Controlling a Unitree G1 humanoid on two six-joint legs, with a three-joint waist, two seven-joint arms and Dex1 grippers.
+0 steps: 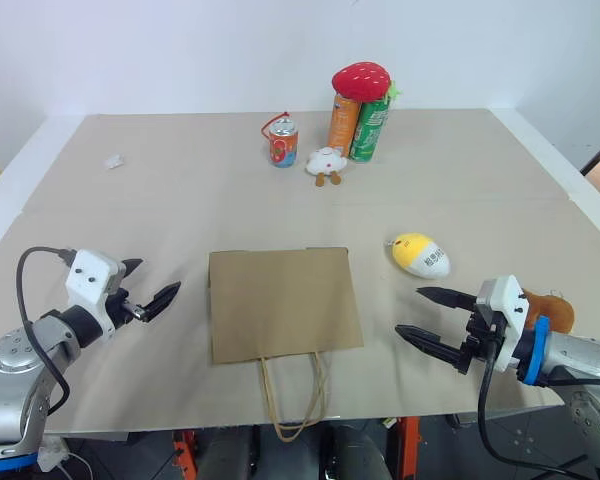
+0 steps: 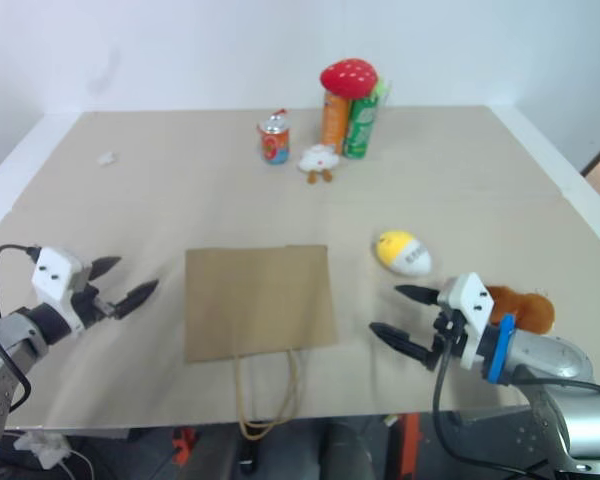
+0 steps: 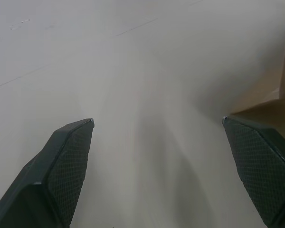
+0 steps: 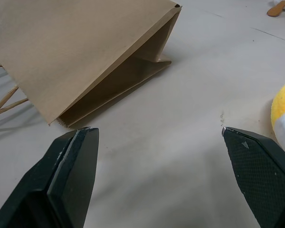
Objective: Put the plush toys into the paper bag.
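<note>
A flat brown kraft paper bag (image 1: 284, 304) is lying at the lower middle of the frame on the matte beige table (image 1: 180, 190), its thin cord handles (image 1: 295, 398) trailing toward the bottom edge. Right of it, a smooth egg-shaped yellow-and-white plush (image 1: 420, 254) is resting near a fuzzy brown plush (image 1: 552, 312) at the lower right. The left gripper (image 1: 150, 287), lower left, is standing wide open and holding nothing. The right gripper (image 1: 432, 318), lower right, is likewise spread wide and empty, its textured black fingers (image 4: 259, 166) pointing toward the bag. Cylindrical cans (image 1: 358, 126) are standing at the upper middle.
</note>
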